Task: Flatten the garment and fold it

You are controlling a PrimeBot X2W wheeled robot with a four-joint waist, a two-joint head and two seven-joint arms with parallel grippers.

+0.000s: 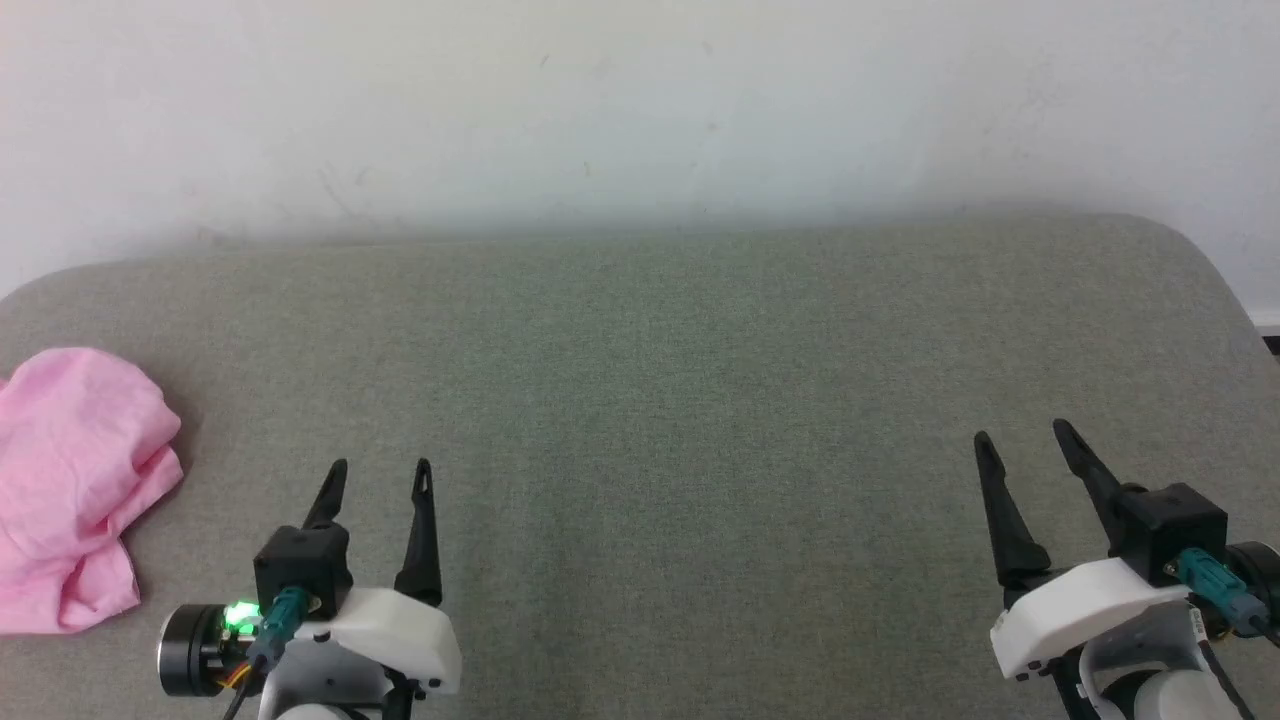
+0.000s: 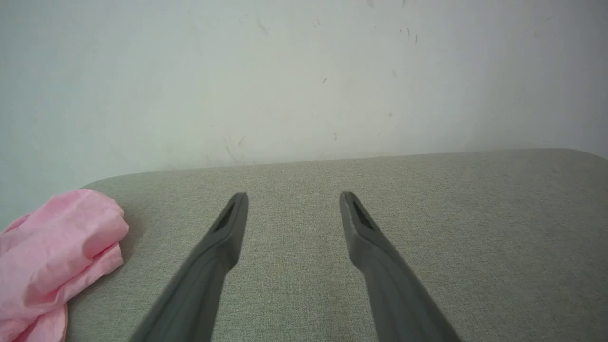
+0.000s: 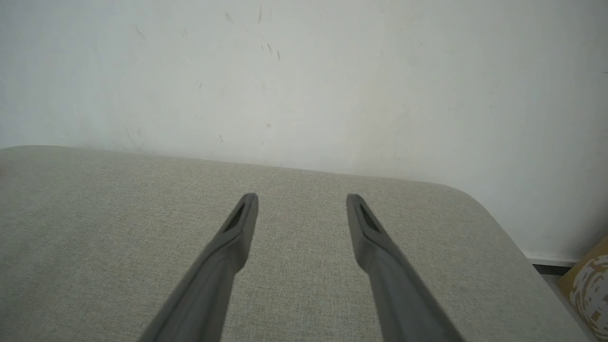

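Since the garment is not yet touched, the first reach is what gets judged. Beyond both claws' fingertips a pale wall (image 1: 640,100) is seen, and under them a grey padded surface (image 1: 700,380) w/ rounded corners. Well out to the left of the L claw (image 1: 382,466), level w/ its fingers and wrist, the garment (image 1: 70,490) is found. It is a pink bunched heap laid on the padding, apart from the fingers and partly cut off by the head view's edge. Its long axis, as far as a crumpled heap allows, is taken to lie approx. parallel to the L claw's fingers, i.e. fore-aft. The L claw is released, fingers spread w/ nothing btwn them. The R claw (image 1: 1022,432) is likewise released and empty, set well apart from the cloth w/ the L claw btwn. The L arm is thus judged much the nearer, and a sideways move to its left is called for before any grasp. Flattening and folding are judged not begun. Past the padding's edge, right of the R claw's fingers, a brown printed thing (image 3: 586,289) is glimpsed, poss. a carton; what is held in it cannot be told.
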